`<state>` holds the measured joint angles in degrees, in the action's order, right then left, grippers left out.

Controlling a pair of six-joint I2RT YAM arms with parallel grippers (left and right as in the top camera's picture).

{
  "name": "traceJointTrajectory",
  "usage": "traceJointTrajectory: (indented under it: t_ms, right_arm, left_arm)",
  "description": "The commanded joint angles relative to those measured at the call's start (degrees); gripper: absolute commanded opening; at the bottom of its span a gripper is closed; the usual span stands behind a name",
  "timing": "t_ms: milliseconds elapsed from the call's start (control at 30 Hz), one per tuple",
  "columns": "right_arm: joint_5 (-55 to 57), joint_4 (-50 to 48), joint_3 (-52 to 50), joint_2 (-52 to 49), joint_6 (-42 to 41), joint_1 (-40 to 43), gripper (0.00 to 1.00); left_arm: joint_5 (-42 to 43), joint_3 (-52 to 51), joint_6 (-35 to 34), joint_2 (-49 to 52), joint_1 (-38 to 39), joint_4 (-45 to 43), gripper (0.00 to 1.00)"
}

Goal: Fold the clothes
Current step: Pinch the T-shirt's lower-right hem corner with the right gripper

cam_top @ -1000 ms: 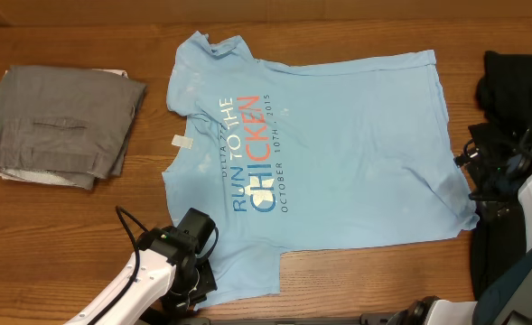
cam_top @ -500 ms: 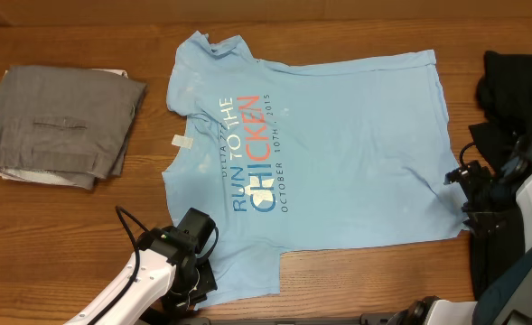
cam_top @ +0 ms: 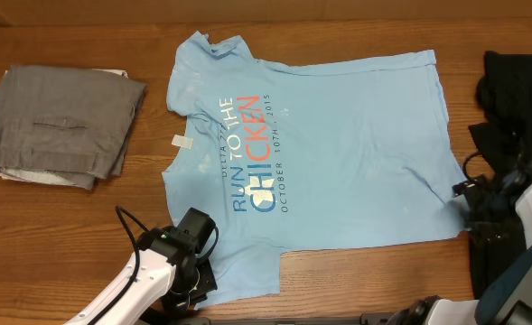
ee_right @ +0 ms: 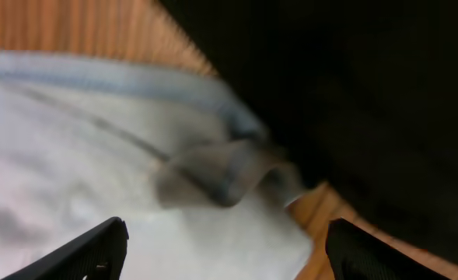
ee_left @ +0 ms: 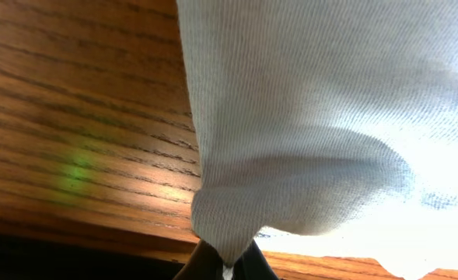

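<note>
Overhead: shirt (cam_top: 338, 162) lay flat on counter (cam_top: 85, 235), long axis collar-to-hem, hem end at the right jaws. Left jaws clamped on its sleeve (cam_top: 243, 271); right jaws apart, straddling the hem corner (ee_right: 229, 175), nearest for that grab.

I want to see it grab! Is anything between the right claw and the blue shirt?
Nothing visible is. The right gripper stands open right at the T-shirt's corner hem; the black clothes lie beside that corner, not between them.
</note>
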<state>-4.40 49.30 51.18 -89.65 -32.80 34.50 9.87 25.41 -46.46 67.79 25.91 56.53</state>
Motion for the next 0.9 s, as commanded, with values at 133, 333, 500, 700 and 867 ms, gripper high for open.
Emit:
traceJointTrajectory:
  t_ms: [133, 333, 500, 700, 867]
  right_arm:
    - [-1.77, -1.73, -1.81, -0.83, -1.46, 1.29, 0.85]
    - [-3.87, -0.66, -2.05, -0.83, 0.00, 1.25, 0.85]
    - [-1.01, -2.34, -3.89, -0.83, -0.35, 1.46, 0.84]
    - [-0.92, -10.19, -8.22, -0.87, -1.97, 5.03, 0.84]
    - [-6.71, -14.67, -8.11, -0.87, 0.22, 9.38, 0.93]
  left_arm:
    - [0.50, -0.37, 0.81, 0.09, 0.52, -0.11, 0.04]
    - [0.50, -0.37, 0.83, 0.09, 0.52, -0.11, 0.05]
    - [0.50, -0.37, 0.83, 0.09, 0.52, -0.11, 0.05]
    - [0.52, -0.37, 1.31, 0.09, 0.52, -0.07, 0.06]
    - [0.50, -0.37, 1.31, 0.09, 0.52, -0.07, 0.06]
